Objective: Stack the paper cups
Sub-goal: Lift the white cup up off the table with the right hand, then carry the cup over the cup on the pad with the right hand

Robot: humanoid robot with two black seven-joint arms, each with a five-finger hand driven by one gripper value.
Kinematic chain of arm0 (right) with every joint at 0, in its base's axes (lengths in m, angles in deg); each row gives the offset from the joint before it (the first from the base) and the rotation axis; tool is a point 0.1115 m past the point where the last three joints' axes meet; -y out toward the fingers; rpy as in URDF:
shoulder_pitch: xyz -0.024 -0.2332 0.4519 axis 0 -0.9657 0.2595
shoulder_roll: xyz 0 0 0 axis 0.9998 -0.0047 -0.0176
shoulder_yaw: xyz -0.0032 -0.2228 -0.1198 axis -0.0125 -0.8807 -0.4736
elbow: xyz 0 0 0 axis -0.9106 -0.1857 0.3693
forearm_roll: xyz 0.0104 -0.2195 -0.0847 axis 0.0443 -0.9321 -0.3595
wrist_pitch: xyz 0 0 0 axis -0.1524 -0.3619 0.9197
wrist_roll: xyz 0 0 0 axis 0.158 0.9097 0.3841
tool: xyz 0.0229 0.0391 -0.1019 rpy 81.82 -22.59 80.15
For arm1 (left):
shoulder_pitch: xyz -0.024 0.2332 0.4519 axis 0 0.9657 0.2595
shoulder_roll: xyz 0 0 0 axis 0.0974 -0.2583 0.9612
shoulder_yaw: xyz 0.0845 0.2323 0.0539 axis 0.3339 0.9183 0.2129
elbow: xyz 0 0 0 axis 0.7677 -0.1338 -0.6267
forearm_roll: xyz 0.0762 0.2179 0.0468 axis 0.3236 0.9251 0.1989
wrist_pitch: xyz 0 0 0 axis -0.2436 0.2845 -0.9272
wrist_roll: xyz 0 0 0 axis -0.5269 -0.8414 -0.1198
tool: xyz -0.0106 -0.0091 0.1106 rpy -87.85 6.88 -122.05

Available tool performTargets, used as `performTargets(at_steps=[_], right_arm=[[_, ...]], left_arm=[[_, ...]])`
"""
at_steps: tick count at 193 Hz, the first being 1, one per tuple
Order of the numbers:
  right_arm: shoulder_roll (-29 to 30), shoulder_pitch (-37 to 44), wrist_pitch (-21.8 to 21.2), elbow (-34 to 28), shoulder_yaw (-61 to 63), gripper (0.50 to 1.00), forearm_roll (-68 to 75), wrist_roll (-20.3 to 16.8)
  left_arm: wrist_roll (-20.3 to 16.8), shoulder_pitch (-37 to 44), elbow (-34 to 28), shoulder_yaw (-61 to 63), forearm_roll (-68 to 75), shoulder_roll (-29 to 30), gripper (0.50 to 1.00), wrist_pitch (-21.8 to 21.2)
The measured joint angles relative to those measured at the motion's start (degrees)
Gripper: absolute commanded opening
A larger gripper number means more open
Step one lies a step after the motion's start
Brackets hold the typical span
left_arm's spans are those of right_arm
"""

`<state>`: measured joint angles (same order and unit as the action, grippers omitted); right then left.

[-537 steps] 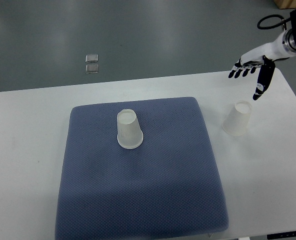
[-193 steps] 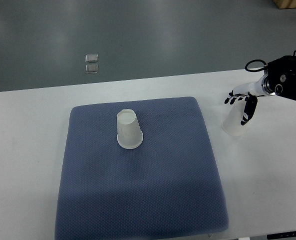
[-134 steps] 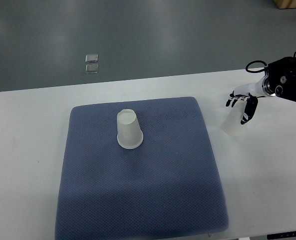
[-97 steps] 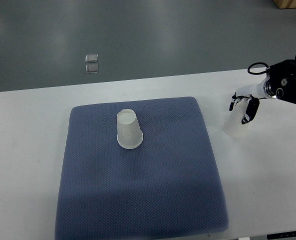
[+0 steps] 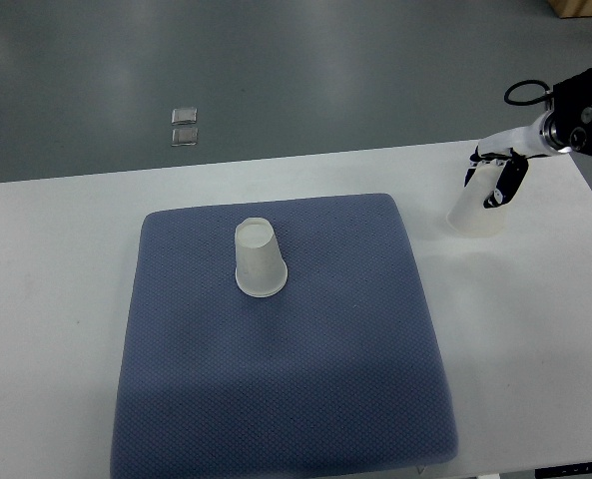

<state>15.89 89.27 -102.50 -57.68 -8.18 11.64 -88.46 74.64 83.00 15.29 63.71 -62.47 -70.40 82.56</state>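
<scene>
From the top view we see our right hand (image 5: 497, 180) at the far right of the white tabletop (image 5: 56, 259), its arm coming in from the right edge. The fingers (image 5: 515, 184) are wrapped around the upper part of an inverted paper cup (image 5: 478, 204) — closed on it, with dark fingertips showing on both sides of the cup's narrow end. This held cup is tilted, its wide rim pointing down and to the left; we cannot tell whether the rim touches the tabletop.

The second paper cup (image 5: 259, 259) stands upside down on the blue mat (image 5: 276, 379), in the mat's upper middle, well apart from the held one. The mat covers most of the tabletop's centre.

Beyond the far edge of the tabletop — on the grey floor (image 5: 325, 70) — lie two small pale squares (image 5: 185, 127), one just beside the other.
</scene>
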Motion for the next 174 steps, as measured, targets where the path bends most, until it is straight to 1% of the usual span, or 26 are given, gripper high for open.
performTargets(at_steps=[25, 52, 75, 95, 114, 129, 153, 174], right_arm=[[-5.04, 9.99, -5.19, -5.73, 0.07, 0.648, 0.22, -0.01], [-9.74, 21.73, -9.59, -12.74, 0.16, 0.652, 0.54, -0.01], [-12.28, 31.49, -10.63, -17.78, 0.11, 0.652, 2.3, -0.02], [-12.68, 37.02, -10.72, -20.75, -0.04, 0.652, 4.8, -0.07], [-12.0, 39.55, -10.73, -21.92, -0.08, 0.652, 6.55, -0.09], [-10.36, 40.42, -10.73, -22.12, -0.09, 0.652, 7.66, -0.11], [-5.68, 40.64, -10.73, -21.63, -0.17, 0.652, 9.0, -0.11], [0.06, 40.48, -10.56, -20.2, -0.49, 0.652, 11.1, -0.11]], left_arm=[[0.0, -0.01, 0.19, 0.04, 0.0, 0.0, 1.0, 0.0], [0.0, -0.09, 0.32, 0.16, 0.0, 0.0, 1.0, 0.01], [0.0, -0.1, 0.35, 0.25, 0.0, 0.0, 1.0, 0.0], [0.0, -0.09, 0.35, 0.25, 0.0, 0.0, 1.0, 0.0], [0.0, -0.08, 0.31, 0.21, 0.0, 0.0, 1.0, 0.0], [0.0, -0.08, 0.29, 0.18, 0.0, 0.0, 1.0, 0.0], [0.0, -0.09, 0.28, 0.17, 0.01, 0.0, 1.0, 0.0], [0.0, -0.09, 0.28, 0.11, 0.01, 0.0, 1.0, 0.0]])
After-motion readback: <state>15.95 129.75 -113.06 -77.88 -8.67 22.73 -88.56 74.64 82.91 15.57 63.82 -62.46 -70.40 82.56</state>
